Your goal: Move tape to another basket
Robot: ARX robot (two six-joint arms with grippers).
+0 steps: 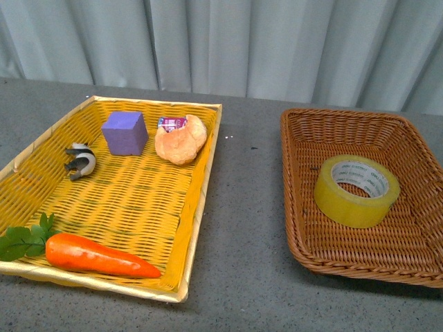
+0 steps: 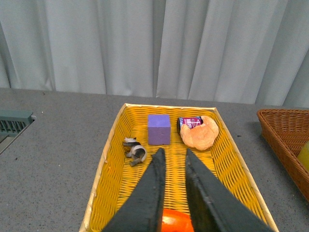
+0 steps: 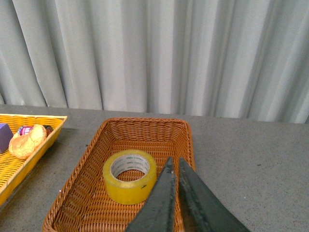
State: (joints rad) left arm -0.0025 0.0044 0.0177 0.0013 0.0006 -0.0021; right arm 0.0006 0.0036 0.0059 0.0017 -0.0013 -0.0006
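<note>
1. Brown wicker first, since everything hangs off it: the basket [image 1: 299, 138] is the deep one, and the shallow yellow tray [image 1: 138, 200] sits well apart from it across bare table. The biggest risk is an arm sweeping across that gap too low and clipping a rim, which would drag a whole basket along.

2. The tape [image 1: 349, 204] is lying inside the brown basket, roughly mid-floor and flat with its hole facing up. It sits flat rather than leaning, but any bump to the wicker wall could slide it into a corner, or a hard knock could tip it onto its edge.

3. The carrot [image 1: 97, 256], purple block [image 1: 125, 133], bread roll [image 1: 181, 142] and little black-and-white clip [image 1: 81, 160] are all in the tray, far from the brown basket. They only matter if the wrong arm gets busy over there.

4. The right gripper [image 3: 175, 160] hangs back in front of the brown basket. Its fingers are nearly touching and hold nothing. If it reaches in as it is, the closed tips would poke the roll or snag the weave.

5. The left gripper [image 2: 174, 152] is held back in front of the tray, away from the brown basket. There's a narrow gap between its fingers and it's empty too, so it's low risk unless it reaches in and hits the carrot.
</note>
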